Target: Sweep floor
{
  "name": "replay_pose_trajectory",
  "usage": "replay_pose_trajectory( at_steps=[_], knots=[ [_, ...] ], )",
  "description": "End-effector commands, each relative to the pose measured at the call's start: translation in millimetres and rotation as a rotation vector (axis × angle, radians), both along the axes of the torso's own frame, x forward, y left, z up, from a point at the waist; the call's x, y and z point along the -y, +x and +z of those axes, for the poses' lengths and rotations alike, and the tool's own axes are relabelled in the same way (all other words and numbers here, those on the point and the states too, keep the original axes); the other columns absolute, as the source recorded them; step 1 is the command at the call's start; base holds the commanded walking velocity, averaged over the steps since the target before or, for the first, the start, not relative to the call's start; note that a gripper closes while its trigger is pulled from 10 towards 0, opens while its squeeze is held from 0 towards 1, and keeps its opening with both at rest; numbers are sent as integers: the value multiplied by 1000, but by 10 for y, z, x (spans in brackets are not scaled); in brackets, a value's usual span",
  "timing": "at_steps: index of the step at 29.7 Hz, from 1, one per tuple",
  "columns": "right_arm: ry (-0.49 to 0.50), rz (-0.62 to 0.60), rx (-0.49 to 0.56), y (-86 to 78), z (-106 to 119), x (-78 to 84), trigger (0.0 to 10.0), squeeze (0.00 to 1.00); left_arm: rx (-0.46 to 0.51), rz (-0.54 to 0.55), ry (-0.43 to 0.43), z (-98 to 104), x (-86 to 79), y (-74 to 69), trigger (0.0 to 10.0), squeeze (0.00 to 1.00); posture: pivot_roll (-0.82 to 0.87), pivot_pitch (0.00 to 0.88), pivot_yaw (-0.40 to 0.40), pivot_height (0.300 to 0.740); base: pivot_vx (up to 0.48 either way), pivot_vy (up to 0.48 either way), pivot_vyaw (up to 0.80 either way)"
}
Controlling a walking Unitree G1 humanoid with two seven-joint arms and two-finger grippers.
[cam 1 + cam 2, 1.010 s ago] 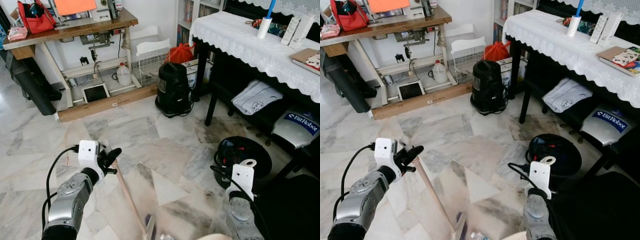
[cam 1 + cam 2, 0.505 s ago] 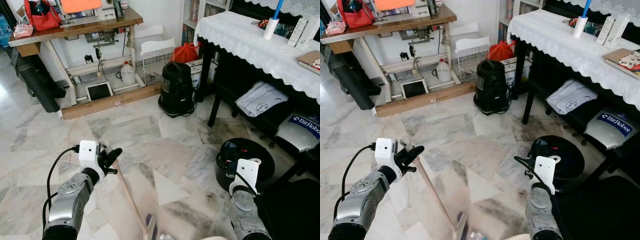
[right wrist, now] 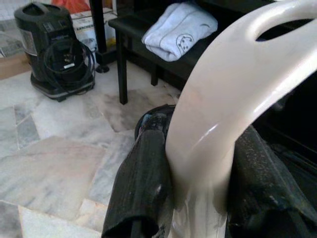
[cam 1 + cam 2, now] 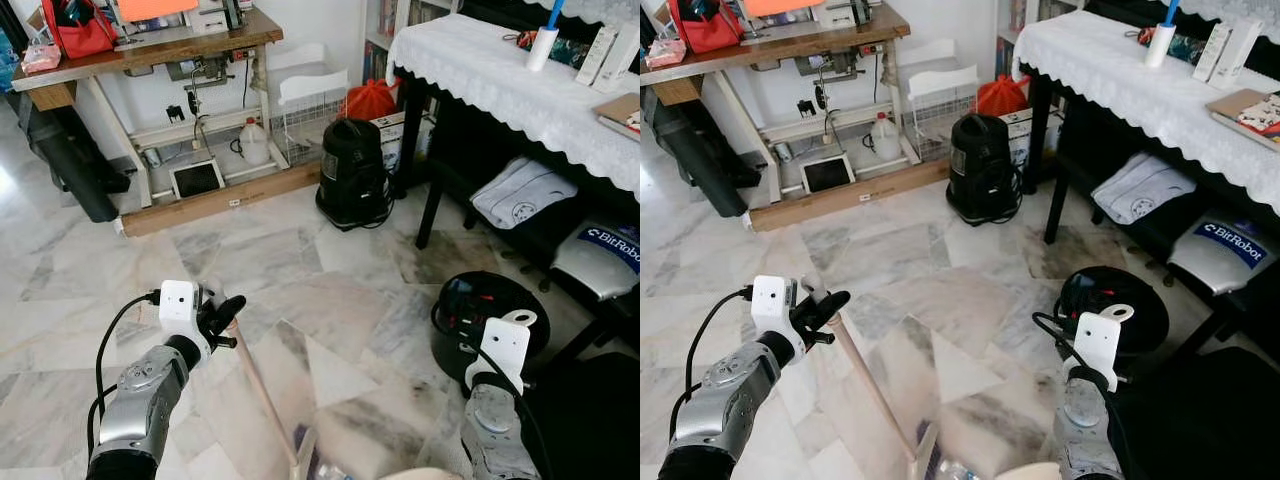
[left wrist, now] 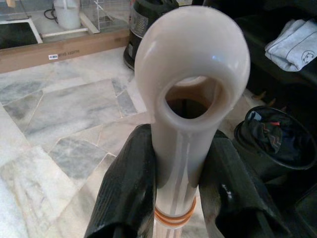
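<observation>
Marble floor (image 4: 300, 280) is slick, so the broom (image 4: 262, 395) clenched in the left gripper (image 4: 222, 318) may skid, while the dustpan handle (image 3: 233, 94) clamped in the right gripper (image 3: 198, 183) could clip the black bucket (image 4: 490, 310)

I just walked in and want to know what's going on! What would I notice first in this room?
First, the robot's left claw squeezing the top of a pale broom handle that slants down to the marble floor. Its right claw grips a cream handle too. Past them, a black vacuum cleaner stands by the table with the white lace cloth.
</observation>
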State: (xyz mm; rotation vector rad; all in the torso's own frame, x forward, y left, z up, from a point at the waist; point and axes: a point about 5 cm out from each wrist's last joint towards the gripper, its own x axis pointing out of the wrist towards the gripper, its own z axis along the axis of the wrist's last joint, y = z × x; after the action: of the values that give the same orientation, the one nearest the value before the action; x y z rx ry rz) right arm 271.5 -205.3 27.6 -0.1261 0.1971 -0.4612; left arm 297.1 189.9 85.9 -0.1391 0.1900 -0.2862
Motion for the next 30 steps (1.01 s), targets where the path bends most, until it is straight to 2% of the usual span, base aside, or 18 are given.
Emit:
replay_pose_trajectory(
  at_steps=[1, 8, 11, 18, 24, 29, 30],
  knots=[
    [56, 17, 77, 53, 103, -126, 10000, 0, 3, -3, -15, 13, -13, 7, 10000, 0, -37, 34, 82, 740, 0, 0, 0],
    [5, 62, 159, 122, 277, -139, 10000, 0, 6, -6, -19, 18, -1, 11, 10000, 0, -38, 33, 80, 740, 0, 0, 0],
    [-62, 133, 231, 174, 439, -189, 10000, 0, 7, -5, -21, 17, 5, 13, 10000, 0, -42, 32, 78, 740, 0, 0, 0],
    [-107, 174, 268, 211, 529, -241, 10000, 0, 8, -5, -23, 15, 12, 11, 10000, 0, -38, 32, 76, 740, 0, 0, 0],
    [-112, 183, 265, 210, 503, -259, 10000, 0, 10, -2, -21, 15, 5, 9, 10000, 0, -38, 32, 76, 740, 0, 0, 0],
    [-151, 195, 213, 99, 304, -270, 10000, 0, 16, 0, -16, 24, -4, 12, 10000, 0, -35, 32, 80, 740, 0, 0, 0],
    [-147, 191, 180, 42, 190, -274, 10000, 0, 18, 1, -14, 29, -6, 13, 10000, 0, -30, 34, 81, 740, 0, 0, 0]
  ],
)
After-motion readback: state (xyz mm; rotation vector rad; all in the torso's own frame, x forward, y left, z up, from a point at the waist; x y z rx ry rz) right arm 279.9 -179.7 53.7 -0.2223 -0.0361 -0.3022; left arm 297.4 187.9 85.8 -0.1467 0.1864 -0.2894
